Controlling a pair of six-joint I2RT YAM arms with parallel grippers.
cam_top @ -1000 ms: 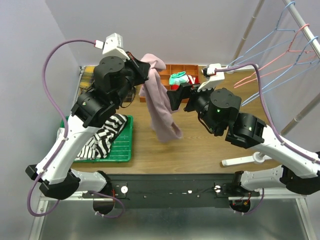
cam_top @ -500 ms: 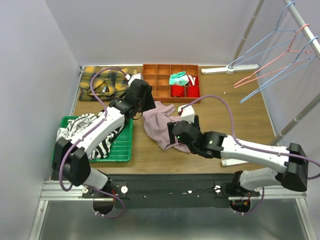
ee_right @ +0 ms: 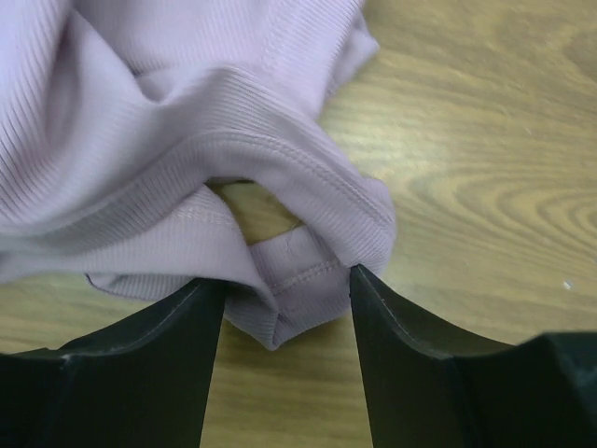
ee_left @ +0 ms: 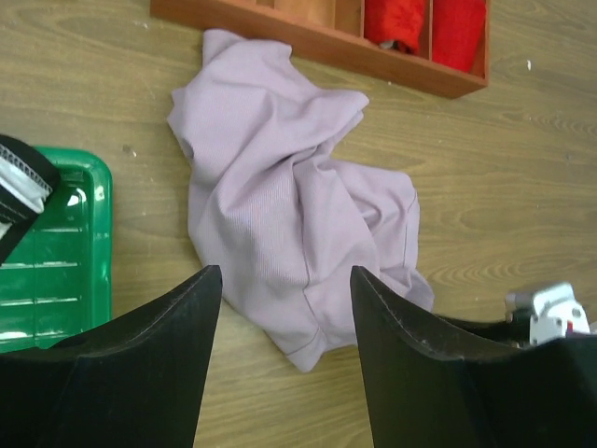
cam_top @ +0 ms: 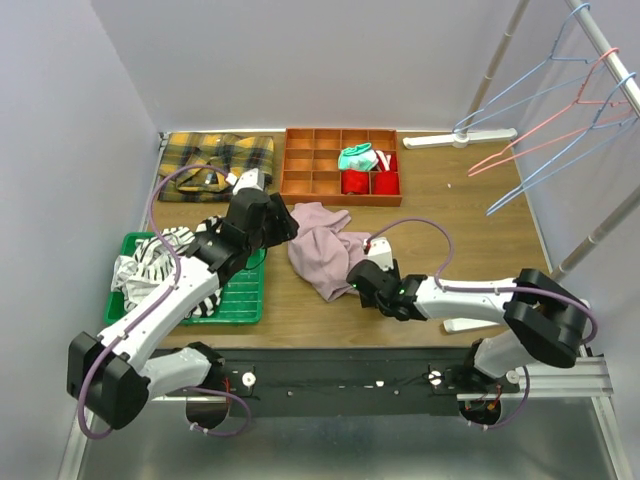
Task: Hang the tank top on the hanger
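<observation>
The mauve-pink tank top (cam_top: pixel 322 250) lies crumpled on the wooden table, in front of the compartment box. My left gripper (cam_top: pixel 288 226) hovers at its left edge. In the left wrist view the left gripper (ee_left: pixel 284 280) is open above the tank top (ee_left: pixel 280 196), holding nothing. My right gripper (cam_top: pixel 356 283) is low at the cloth's near right corner. In the right wrist view the right gripper (ee_right: pixel 284 299) is open, and a folded hem of the tank top (ee_right: pixel 289 271) sits between its fingers. A light-blue hanger (cam_top: pixel 548 163) hangs on the rack at the upper right.
A green tray (cam_top: pixel 243 296) with a striped garment sits at the left. Yellow plaid cloth (cam_top: pixel 215 160) lies at the back left, beside the orange compartment box (cam_top: pixel 318 160). A pink hanger (cam_top: pixel 530 148) hangs among the blue ones. White rack feet (cam_top: pixel 460 138) rest on the table.
The left gripper, which held the tank top up in the air, has opened; the top now lies on the table. Both arms have come down, and the right jaws have narrowed around the hem.
</observation>
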